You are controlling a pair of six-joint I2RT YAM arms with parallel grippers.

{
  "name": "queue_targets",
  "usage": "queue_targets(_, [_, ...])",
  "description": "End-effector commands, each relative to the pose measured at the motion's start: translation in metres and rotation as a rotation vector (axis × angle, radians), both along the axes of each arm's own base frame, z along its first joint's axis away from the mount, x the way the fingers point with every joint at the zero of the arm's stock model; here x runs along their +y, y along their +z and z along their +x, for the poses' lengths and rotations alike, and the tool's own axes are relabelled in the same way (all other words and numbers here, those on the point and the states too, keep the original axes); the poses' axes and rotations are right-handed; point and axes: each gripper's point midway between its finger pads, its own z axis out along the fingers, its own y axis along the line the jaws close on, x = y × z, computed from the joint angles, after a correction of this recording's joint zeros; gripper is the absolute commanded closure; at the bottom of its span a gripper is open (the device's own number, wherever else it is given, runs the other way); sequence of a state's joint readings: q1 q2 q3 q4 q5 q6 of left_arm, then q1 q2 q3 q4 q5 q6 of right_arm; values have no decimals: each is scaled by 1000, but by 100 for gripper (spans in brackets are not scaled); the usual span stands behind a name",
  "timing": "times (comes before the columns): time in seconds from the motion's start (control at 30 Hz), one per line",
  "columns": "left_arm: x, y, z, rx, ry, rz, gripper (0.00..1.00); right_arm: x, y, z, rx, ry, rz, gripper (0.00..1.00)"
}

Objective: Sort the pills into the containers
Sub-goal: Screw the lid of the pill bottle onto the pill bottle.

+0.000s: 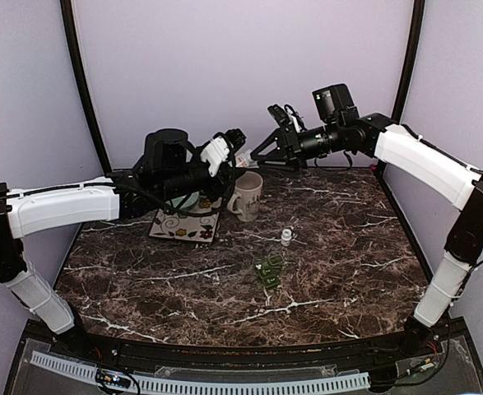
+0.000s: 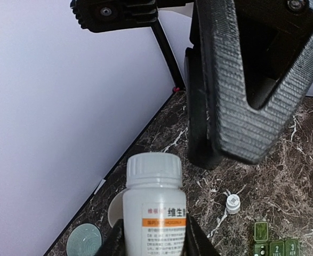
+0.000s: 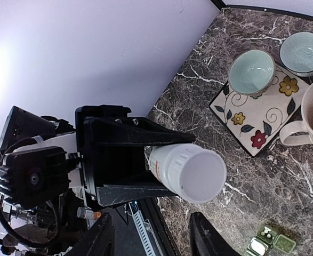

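Nearest on the table, the green pill box (image 1: 267, 270) is lying near a small white vial (image 1: 286, 237). Farther back, above the mug (image 1: 246, 196), the left gripper (image 2: 155, 226) is clamping its jaws on the capped pill bottle (image 2: 154, 202) in mid-air, and the right gripper (image 3: 151, 218) is facing its cap, jaws apart.

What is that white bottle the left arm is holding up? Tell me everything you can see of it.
The white bottle looks like a plastic pill bottle. It is round, with a ribbed white screw cap that is on. Its paper label has an orange band and Chinese print. The jaws of the left gripper clamp its body from both sides, holding it in the air above the marble table. The cap points toward the right arm, and nothing else touches it.
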State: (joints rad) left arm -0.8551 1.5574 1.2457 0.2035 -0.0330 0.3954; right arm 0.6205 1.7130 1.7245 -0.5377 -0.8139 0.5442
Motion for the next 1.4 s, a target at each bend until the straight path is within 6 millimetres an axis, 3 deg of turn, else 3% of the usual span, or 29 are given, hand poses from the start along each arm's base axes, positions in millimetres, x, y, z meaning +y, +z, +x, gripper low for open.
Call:
queue_targets(0.0, [0, 33, -15, 3, -78, -67, 100, 4, 15, 6, -37, 9, 41, 52])
queue_targets(0.73, [5, 49, -23, -21, -89, -100, 100, 5, 3, 7, -13, 11, 28, 51])
queue_targets(1.37, [-4, 37, -27, 17, -148, -73, 100, 13, 7, 16, -15, 24, 46, 51])
